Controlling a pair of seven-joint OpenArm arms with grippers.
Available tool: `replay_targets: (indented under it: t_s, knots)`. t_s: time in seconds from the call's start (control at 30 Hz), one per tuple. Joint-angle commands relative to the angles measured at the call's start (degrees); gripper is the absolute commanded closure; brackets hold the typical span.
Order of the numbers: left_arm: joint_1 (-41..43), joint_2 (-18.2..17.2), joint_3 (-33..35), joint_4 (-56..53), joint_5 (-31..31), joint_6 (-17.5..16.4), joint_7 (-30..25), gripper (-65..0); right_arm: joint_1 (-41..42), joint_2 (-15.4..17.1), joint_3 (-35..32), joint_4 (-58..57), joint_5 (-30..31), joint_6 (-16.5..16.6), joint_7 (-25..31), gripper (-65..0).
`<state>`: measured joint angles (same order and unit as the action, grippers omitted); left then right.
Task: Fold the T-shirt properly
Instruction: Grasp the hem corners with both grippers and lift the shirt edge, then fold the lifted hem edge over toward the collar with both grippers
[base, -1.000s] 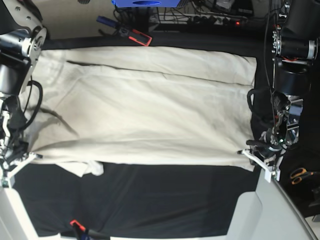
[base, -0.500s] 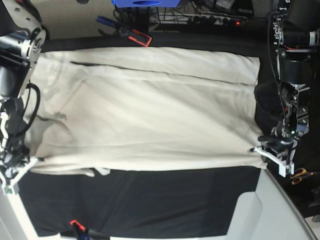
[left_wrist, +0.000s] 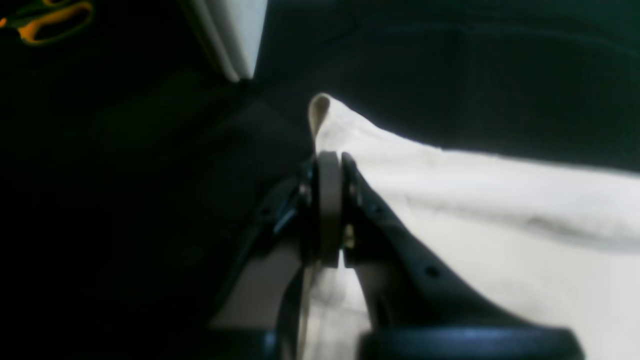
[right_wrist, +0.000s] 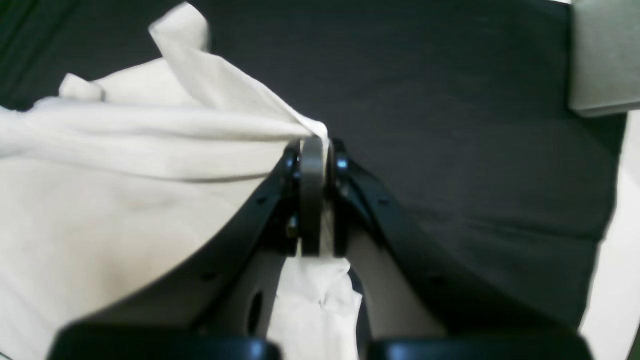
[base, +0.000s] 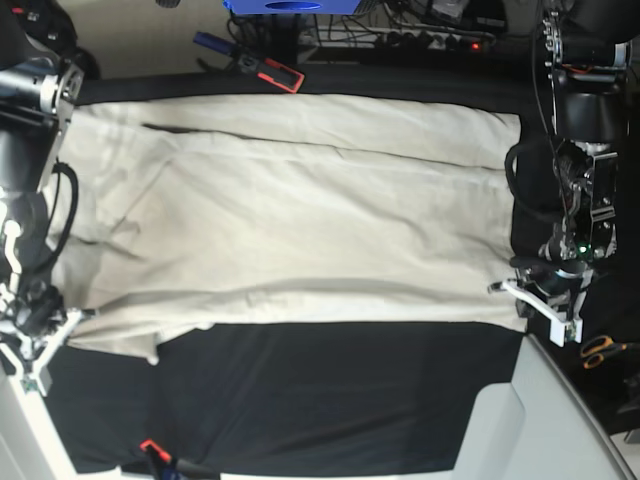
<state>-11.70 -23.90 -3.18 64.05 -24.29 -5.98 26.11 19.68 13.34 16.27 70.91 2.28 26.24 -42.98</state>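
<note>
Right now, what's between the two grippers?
In the base view, the T-shirt stretches between them; the left gripper and the right gripper each pinch a near corner.

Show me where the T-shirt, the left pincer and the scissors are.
T-shirt (base: 300, 230), base view, middle of the cloth.
Left pincer (left_wrist: 330, 200), left wrist view, closed tips.
Scissors (base: 600, 350), base view, orange handles.

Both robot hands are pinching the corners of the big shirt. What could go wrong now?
1. The left gripper and right gripper each pinch only a small bit of the T-shirt at its edge, so a hard pull might make a corner slip out.
2. A loose flap sticks up near the right gripper; it could bunch into the fold.
3. Wrinkles may get folded in.
</note>
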Motion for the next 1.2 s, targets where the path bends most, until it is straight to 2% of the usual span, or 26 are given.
replay_targets:
  t_s: [0.0,0.23,0.43,0.53,0.6,0.87,1.17]
  knots:
    - [-0.8,-1.5,-0.5,1.7,-0.1,0.4,0.2,0.0,0.5,1.6,0.1,2.6,0.3,0.7,1.4,-0.2]
    - [3.0,-1.9,-0.5,8.4,-0.1,0.4,5.3,0.0,-1.6,2.3,0.4,4.3,0.3,1.6,-2.0,0.0]
    - [6.8,-1.9,-0.5,15.4,-0.1,0.4,11.7,0.0,-5.7,2.1,0.5,8.6,0.3,1.6,-2.5,0.0]
    - [8.8,-2.0,-0.5,18.9,-0.1,0.4,14.7,0.0,-6.9,2.0,0.5,9.6,0.3,1.6,-5.9,0.0]
    - [9.8,-2.7,-0.6,20.5,-0.1,0.4,16.7,0.0,-8.1,2.0,0.5,10.6,0.3,1.6,-6.2,0.0]
    - [10.7,-3.1,-5.6,22.0,-0.1,0.4,17.4,0.0,-3.7,2.2,-0.1,10.9,0.3,1.8,-6.1,0.0]
    - [10.6,-3.2,-5.7,22.0,-0.1,0.4,17.4,0.0,-0.6,3.7,-8.3,10.4,0.3,1.8,-4.8,0.0]
